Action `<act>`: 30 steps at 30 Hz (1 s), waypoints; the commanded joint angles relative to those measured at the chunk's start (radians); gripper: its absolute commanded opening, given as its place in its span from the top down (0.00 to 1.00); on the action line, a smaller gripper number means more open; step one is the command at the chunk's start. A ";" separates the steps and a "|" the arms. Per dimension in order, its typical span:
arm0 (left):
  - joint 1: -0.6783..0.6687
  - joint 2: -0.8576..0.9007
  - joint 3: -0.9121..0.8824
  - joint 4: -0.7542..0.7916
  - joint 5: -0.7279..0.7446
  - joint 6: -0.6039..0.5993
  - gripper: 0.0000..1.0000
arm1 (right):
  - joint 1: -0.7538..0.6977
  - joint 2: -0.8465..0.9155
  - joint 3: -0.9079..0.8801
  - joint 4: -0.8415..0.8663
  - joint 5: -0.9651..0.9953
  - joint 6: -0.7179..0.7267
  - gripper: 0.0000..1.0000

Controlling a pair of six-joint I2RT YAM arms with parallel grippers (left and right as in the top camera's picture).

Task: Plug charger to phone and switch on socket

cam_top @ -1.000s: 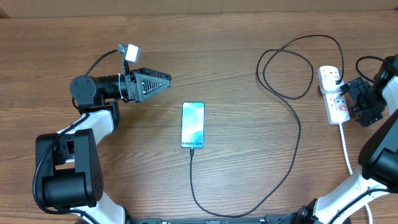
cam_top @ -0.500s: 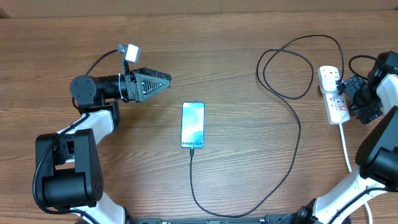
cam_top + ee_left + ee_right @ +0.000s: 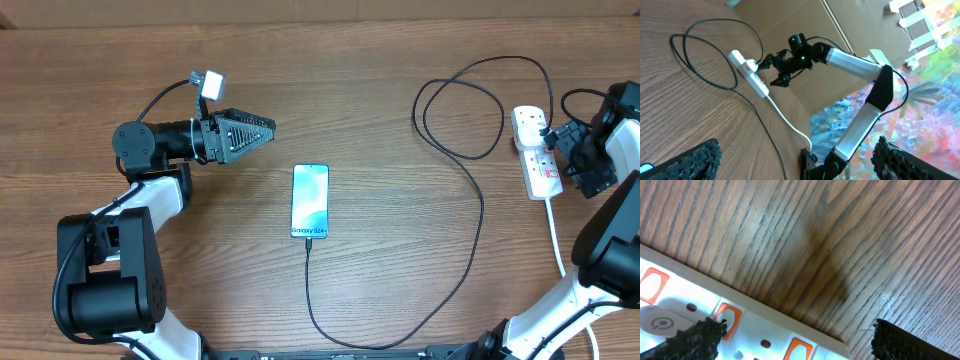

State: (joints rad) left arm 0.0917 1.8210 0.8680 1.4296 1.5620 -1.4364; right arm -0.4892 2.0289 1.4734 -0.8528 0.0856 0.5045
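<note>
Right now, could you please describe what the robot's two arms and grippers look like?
The left arm and right arm have white links joined by rounded black joint housings. The left gripper and right gripper are black with textured, tapering fingers. A small pale camera with a looping black cable sits on the left wrist. A green light glows near the right wrist.

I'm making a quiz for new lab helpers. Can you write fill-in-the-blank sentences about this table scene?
1. The phone lies flat, screen facing ____.
2. The black cable runs from the power strip to the phone's ____ edge.
3. The right hand is close to the power strip and far from the ____.
4. The left hand holds ____.
Missing words: up; bottom; phone; nothing.
</note>
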 commanded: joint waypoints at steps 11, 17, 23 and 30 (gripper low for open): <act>0.000 -0.023 0.004 0.006 0.018 0.024 0.01 | 0.018 0.059 0.018 0.014 -0.066 -0.005 0.00; 0.000 -0.023 0.004 0.006 0.018 0.024 0.00 | 0.018 0.059 0.018 -0.005 -0.066 -0.007 0.00; 0.000 -0.023 0.004 0.006 0.018 0.024 0.00 | 0.018 0.059 0.018 -0.019 -0.123 -0.065 0.00; 0.000 -0.023 0.004 0.006 0.018 0.024 0.00 | 0.018 0.059 0.018 -0.025 -0.144 -0.090 0.00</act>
State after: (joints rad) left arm 0.0917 1.8210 0.8680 1.4292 1.5620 -1.4364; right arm -0.4980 2.0533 1.4883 -0.8669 0.0544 0.4660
